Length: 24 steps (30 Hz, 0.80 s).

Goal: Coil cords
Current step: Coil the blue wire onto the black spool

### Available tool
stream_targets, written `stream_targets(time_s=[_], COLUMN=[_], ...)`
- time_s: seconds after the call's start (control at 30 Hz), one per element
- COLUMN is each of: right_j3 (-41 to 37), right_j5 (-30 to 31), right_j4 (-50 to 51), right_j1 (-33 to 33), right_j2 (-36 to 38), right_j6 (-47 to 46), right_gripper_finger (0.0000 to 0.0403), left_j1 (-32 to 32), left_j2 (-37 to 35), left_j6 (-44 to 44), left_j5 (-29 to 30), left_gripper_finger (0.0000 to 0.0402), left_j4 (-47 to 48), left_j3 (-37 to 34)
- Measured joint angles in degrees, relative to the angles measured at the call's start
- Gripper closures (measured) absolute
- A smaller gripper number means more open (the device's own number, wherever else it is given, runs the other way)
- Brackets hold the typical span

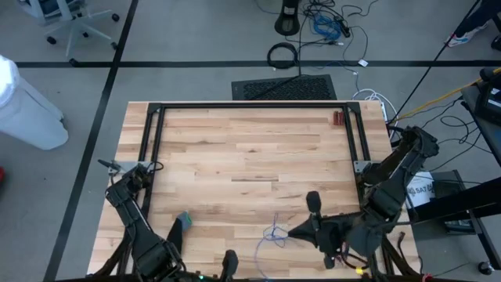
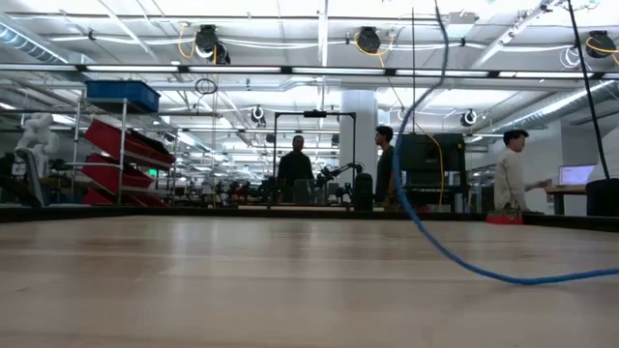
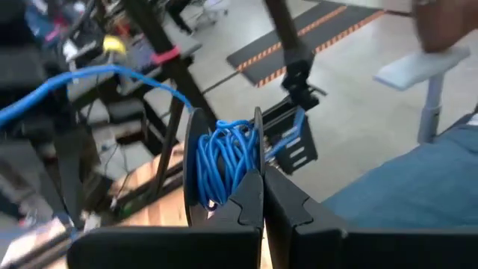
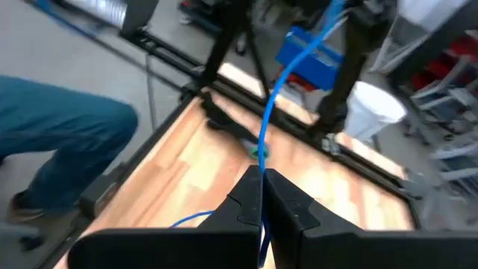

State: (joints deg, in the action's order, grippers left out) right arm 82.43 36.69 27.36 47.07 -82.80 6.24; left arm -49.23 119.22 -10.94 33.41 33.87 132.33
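Note:
The cord is thin and blue. Part of it is wound into a coil point(image 3: 224, 161) between two dark round discs, held off the table at my left gripper point(image 3: 261, 196), which is shut near the table's near edge point(image 1: 229, 262). From the coil one strand point(image 3: 75, 75) runs off through the air. My right gripper point(image 4: 261, 178) is shut on the strand, near the near edge right of centre point(image 1: 291, 232), pointing toward the table's left. A slack loop of cord point(image 1: 274, 235) lies on the table below it. In the low view the cord point(image 2: 416, 208) drops from above onto the table. My left gripper pinches the rim of one dark disc point(image 3: 258, 146) between its two fingers, the blue winding right beside them. The coil stands on edge, lifted clear of the table. How far back the disc reaches is hidden by the fingertips. My right gripper pinches a single strand of the cord point(image 4: 264, 158) between its two fingers, coming at it nearly level from the table's right. Beyond the fingers the strand rises in a loose curve. Behind them the cord hangs slack to the table point(image 4: 196, 218).
A black metal frame point(image 1: 250, 106) borders the table's far part and sides. Red-handled pliers point(image 1: 338, 119) lie at the far right. A thick black cable ring point(image 1: 282, 55) lies on the floor beyond. A person's leg in jeans point(image 4: 60, 134) stands by the near edge.

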Motion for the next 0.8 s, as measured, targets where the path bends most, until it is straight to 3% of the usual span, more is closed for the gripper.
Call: stream_targets(time_s=[0.23, 0.5, 0.63, 0.73, 0.8], right_j3=[0.0, 0.0, 0.0, 0.0, 0.0], right_j5=[-5.51, -5.07, -4.79, -3.21, -2.13], right_j4=[0.22, 7.54, 16.22, 23.66, 27.78], right_j1=[-2.9, -4.74, -5.41, -6.11, -6.59], right_j2=[-1.93, -2.08, -2.06, -2.05, -2.03], right_j6=[0.27, -3.56, -8.77, -14.46, -18.36], right_gripper_finger=[0.0403, 0.0403, 0.0403, 0.0403, 0.0403], left_j1=[-0.42, -0.88, -1.97, -2.37, -1.96], left_j2=[0.07, 0.07, 0.07, 0.02, 0.02], left_j6=[-4.89, -5.92, -2.71, 4.61, 10.85], left_j5=[-0.72, -1.2, 11.44, 23.39, 26.05], left_gripper_finger=[0.0402, 0.0402, 0.0402, 0.0402, 0.0402], left_j4=[-2.7, -3.52, 0.7, 10.85, 18.37], left_j3=[-0.5, -0.53, -0.53, -0.53, -0.42])
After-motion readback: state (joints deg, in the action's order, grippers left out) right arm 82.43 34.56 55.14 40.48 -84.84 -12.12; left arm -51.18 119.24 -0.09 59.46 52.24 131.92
